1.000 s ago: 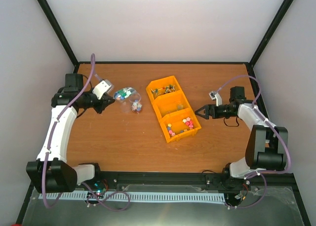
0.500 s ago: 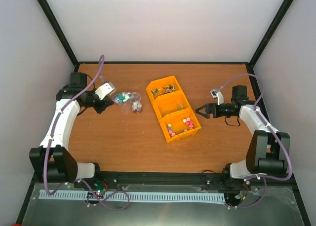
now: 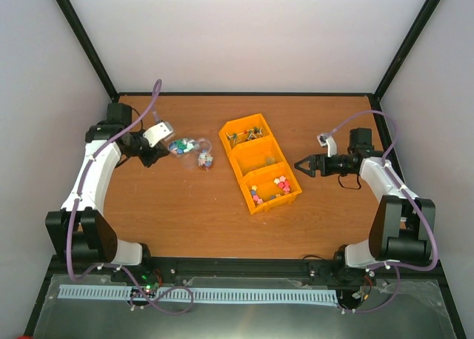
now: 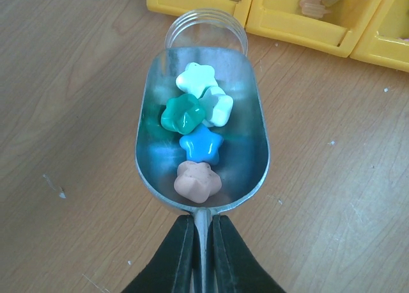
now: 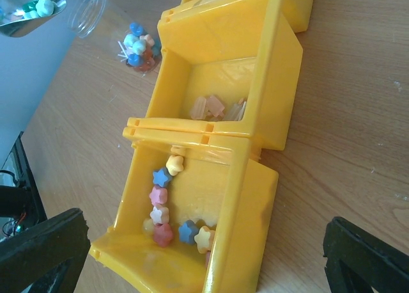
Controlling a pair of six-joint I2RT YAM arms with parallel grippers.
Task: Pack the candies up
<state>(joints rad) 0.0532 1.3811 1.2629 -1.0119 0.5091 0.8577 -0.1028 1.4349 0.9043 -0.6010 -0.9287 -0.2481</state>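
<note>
1. The wooden table (image 3: 185, 206) is offering bare boards on both sides of the left fingers and behind the right ones, giving each arm room to swing.
2. The yellow three-compartment bin (image 3: 256, 158) is sitting just ahead of the right gripper (image 3: 298, 168). Its fingers are spread wide and gripping nothing, flanking the nearest compartment's end without touching it, seemingly standing clear while the other arm works.
3. The left gripper (image 4: 203, 226) is clamping the thin handle of a metal scoop (image 4: 249, 139), carrying it bowl-up ahead of the fingertips, likely so that nothing spills early.
4. A clear jar (image 4: 206, 29) is presenting its open mouth directly beyond the scoop's lip. Whether lip and rim are touching cannot be told. The bin's wall is lying close past the jar, leaving little margin for overshoot.
5. The candies (image 4: 198, 133), five star-shaped pieces, are riding in the scoop just beyond the left fingertips. More are lying in the jar's bottom, and others in the bin compartment between the right fingers.
</note>
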